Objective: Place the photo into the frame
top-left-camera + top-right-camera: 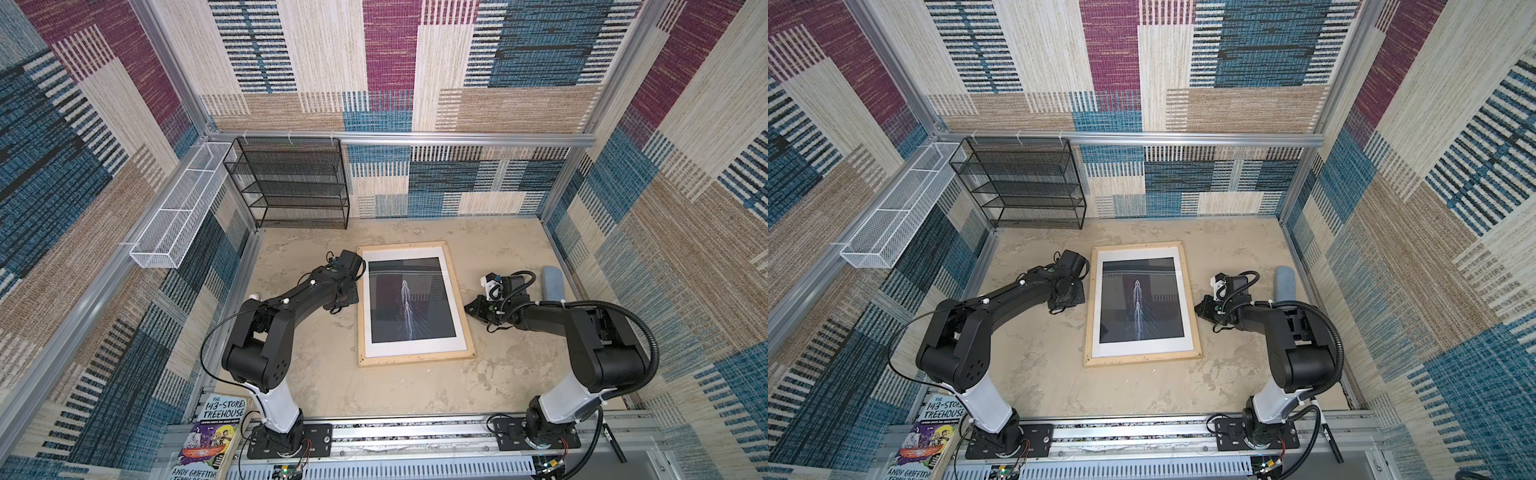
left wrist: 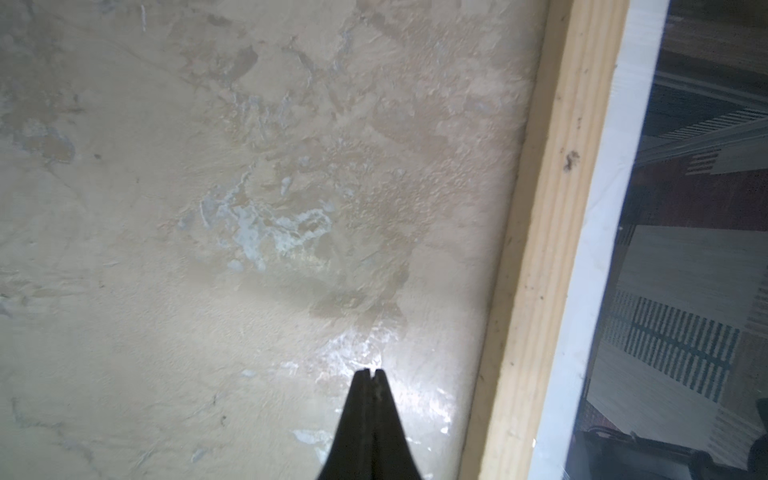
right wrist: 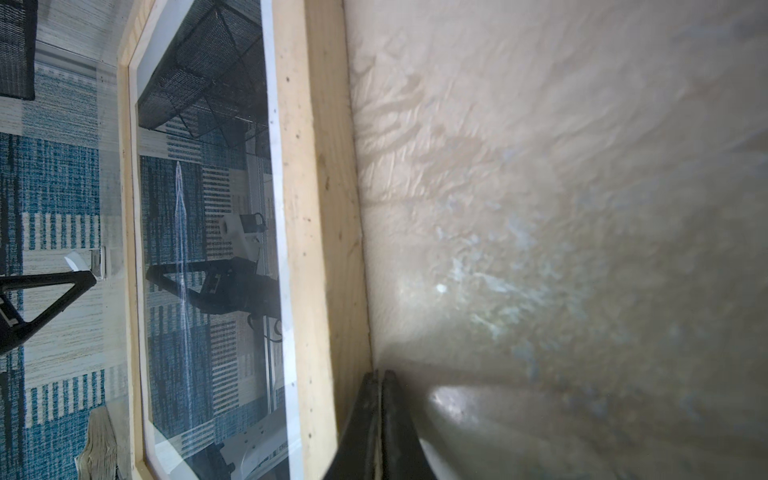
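The frame (image 1: 415, 358), thin pale wooden rails, lies flat in the middle of the bench (image 1: 415, 399). The photo (image 1: 411, 299) lies inside it, face up: black image, white central streak, white margin.

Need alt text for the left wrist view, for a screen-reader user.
The left claw, shut and empty, points at the mottled beige table, beside but not touching the pale wood rail of the frame. Inside the rail lies the photo, its white margin edging a dark, reflective image.
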Action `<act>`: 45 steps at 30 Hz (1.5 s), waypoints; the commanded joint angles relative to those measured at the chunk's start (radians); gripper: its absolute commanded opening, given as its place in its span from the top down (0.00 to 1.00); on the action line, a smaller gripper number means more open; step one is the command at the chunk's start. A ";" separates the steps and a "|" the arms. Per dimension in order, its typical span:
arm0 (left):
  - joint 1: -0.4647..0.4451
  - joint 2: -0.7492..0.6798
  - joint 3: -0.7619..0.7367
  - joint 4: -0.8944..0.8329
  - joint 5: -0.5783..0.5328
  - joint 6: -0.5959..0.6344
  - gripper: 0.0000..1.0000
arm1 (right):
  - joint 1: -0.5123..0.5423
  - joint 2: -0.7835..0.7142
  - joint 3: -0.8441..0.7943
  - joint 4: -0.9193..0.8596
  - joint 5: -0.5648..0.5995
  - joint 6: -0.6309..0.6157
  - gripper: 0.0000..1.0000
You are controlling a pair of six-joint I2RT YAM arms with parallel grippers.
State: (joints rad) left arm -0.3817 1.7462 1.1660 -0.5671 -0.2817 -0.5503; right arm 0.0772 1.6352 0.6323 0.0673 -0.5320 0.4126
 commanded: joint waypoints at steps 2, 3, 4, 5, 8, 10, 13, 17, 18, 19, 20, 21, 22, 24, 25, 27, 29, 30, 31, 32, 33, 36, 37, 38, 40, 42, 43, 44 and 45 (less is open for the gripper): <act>0.006 -0.017 0.006 -0.026 -0.022 0.028 1.00 | 0.005 -0.017 -0.030 -0.011 -0.014 0.039 0.91; 0.007 -0.020 0.006 -0.026 -0.022 0.029 1.00 | 0.006 -0.024 -0.040 -0.008 -0.011 0.046 0.91; 0.009 -0.022 0.006 -0.027 -0.022 0.029 1.00 | 0.006 -0.033 -0.054 -0.002 -0.008 0.053 0.91; 0.009 -0.025 0.006 -0.027 -0.021 0.029 1.00 | 0.007 -0.042 -0.067 0.003 -0.005 0.058 0.91; 0.010 -0.030 0.007 -0.027 -0.018 0.032 1.00 | 0.012 -0.065 -0.104 0.010 0.002 0.073 0.91; 0.010 -0.034 0.007 -0.027 -0.017 0.033 1.00 | 0.016 -0.079 -0.118 0.008 0.000 0.080 0.91; 0.012 -0.037 0.006 -0.028 -0.013 0.034 1.00 | 0.022 -0.105 -0.126 0.000 0.010 0.084 0.91; 0.012 -0.049 -0.001 -0.026 -0.011 0.034 1.00 | 0.031 -0.128 -0.142 -0.006 0.001 0.089 0.91; 0.012 -0.051 0.000 -0.027 -0.013 0.035 1.00 | 0.034 -0.130 -0.147 -0.006 -0.006 0.091 0.91; 0.013 -0.054 0.000 -0.029 -0.014 0.035 1.00 | 0.038 -0.131 -0.149 -0.008 -0.013 0.089 0.91; 0.012 -0.057 0.000 -0.030 -0.014 0.036 1.00 | 0.044 -0.131 -0.151 -0.012 -0.020 0.089 0.91; 0.012 -0.060 -0.001 -0.030 -0.014 0.037 1.00 | 0.050 -0.131 -0.155 -0.012 -0.023 0.089 0.91; 0.012 -0.063 -0.002 -0.029 -0.014 0.038 1.00 | 0.056 -0.134 -0.159 -0.012 -0.023 0.091 0.91; 0.012 -0.069 -0.005 -0.029 -0.016 0.038 1.00 | 0.067 -0.144 -0.170 -0.008 -0.030 0.099 0.91; 0.012 -0.072 -0.008 -0.031 -0.016 0.038 1.00 | 0.073 -0.150 -0.174 -0.008 -0.034 0.103 0.91; 0.012 -0.076 -0.010 -0.030 -0.017 0.038 1.00 | 0.076 -0.162 -0.177 -0.017 -0.030 0.105 0.91; 0.012 -0.080 -0.010 -0.032 -0.023 0.038 1.00 | 0.075 -0.185 -0.161 -0.050 0.027 0.095 0.91; 0.013 -0.082 -0.011 -0.032 -0.025 0.039 1.00 | 0.075 -0.199 -0.147 -0.064 0.061 0.090 0.91; 0.013 -0.084 -0.011 -0.032 -0.028 0.041 1.00 | 0.073 -0.209 -0.125 -0.079 0.088 0.085 0.91; 0.014 -0.087 -0.009 -0.034 -0.030 0.042 1.00 | 0.072 -0.214 -0.104 -0.094 0.111 0.079 0.91; 0.014 -0.089 -0.007 -0.036 -0.031 0.045 1.00 | 0.068 -0.218 -0.078 -0.110 0.136 0.073 0.91; 0.014 -0.106 0.012 -0.057 -0.042 0.058 1.00 | 0.033 -0.233 0.003 -0.140 0.189 0.048 0.91; 0.014 -0.116 0.021 -0.064 -0.043 0.065 1.00 | 0.018 -0.244 0.034 -0.150 0.217 0.035 0.91; 0.014 -0.123 0.029 -0.070 -0.042 0.076 1.00 | 0.005 -0.258 0.058 -0.157 0.238 0.021 0.90; 0.014 -0.145 0.055 -0.091 -0.046 0.096 0.88 | -0.020 -0.297 0.114 -0.167 0.279 -0.016 0.86; 0.014 -0.175 0.072 -0.098 -0.053 0.121 0.74 | -0.040 -0.333 0.156 -0.165 0.277 -0.066 0.60; 0.015 -0.197 0.078 -0.098 -0.051 0.136 0.66 | -0.048 -0.345 0.186 -0.179 0.289 -0.088 0.41; 0.015 -0.218 0.080 -0.099 -0.055 0.145 0.60 | -0.052 -0.340 0.224 -0.218 0.317 -0.110 0.31; 0.015 -0.241 0.080 -0.094 -0.057 0.154 0.54 | -0.054 -0.318 0.291 -0.291 0.407 -0.121 0.30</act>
State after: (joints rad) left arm -0.3687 1.5455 1.2346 -0.6437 -0.3119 -0.4564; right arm 0.0292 1.3056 0.8463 -0.1280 -0.2623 0.3676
